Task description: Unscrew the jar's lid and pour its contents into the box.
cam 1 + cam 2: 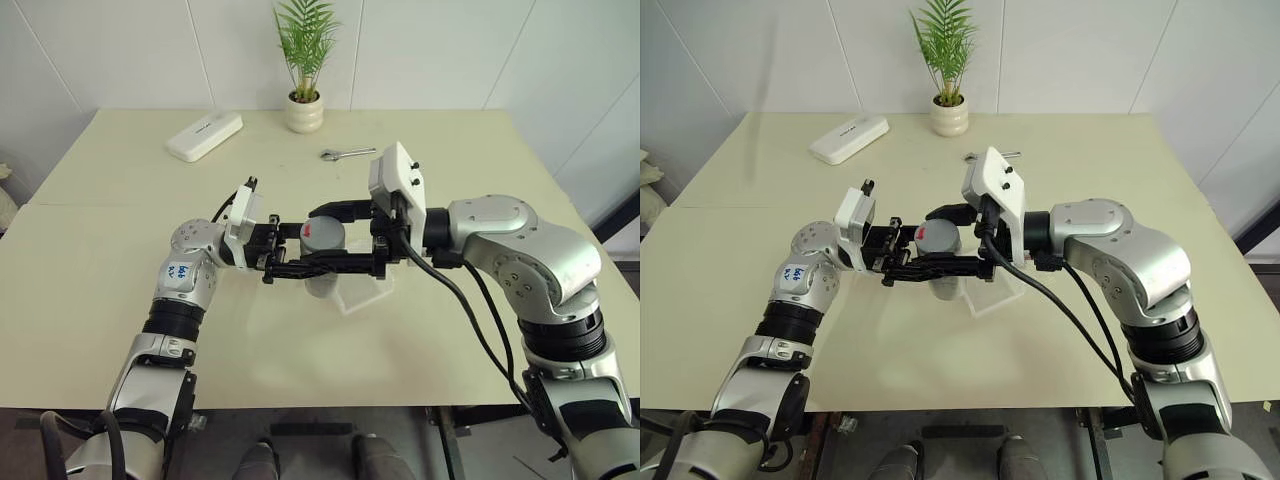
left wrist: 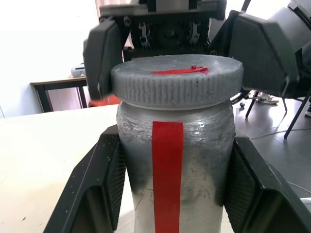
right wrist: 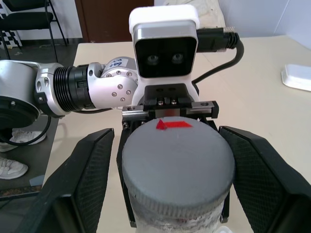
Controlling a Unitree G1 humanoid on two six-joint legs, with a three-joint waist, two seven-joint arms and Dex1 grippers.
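Pale bench [image 1: 100,300] underneath, bare along its near edge. Above its middle, held upright: jar [image 2: 194,170], clamped round the labelled body by left gripper [image 2: 175,145], one black finger on each side of the red stripe. Across from it, coming in level: right gripper [image 3: 169,133], fingers apart and flanking lid [image 3: 177,158], with a narrow gap showing on the left side only in the right wrist view, so not yet pressing by that reading. Lid seated on the jar, red mark on top, not unscrewed. Contents hidden behind the cloudy jar wall; cannot make them out. Just behind and below the jar: box [image 1: 362,292], clear and shallow, lying on the bench; cannot tell whether the jar's base touches anything. Likely troubles from here: closing off-centre on the ribbed rim and skating round it instead of turning it; gripping too lightly on the body, so that jar and lid spin together; twisting hard enough to tip the jar in the left fingers and, once the cap frees, spilling pellets onto the bench short of the box. Also worth minding: a freed lid dropping into or knocking the light tray, and a pour from too high scattering small pieces past its low walls. Farther back, well apart from all this: wrench [image 1: 345,153], white case [image 1: 204,135], plant pot [image 1: 305,112] by the wall.
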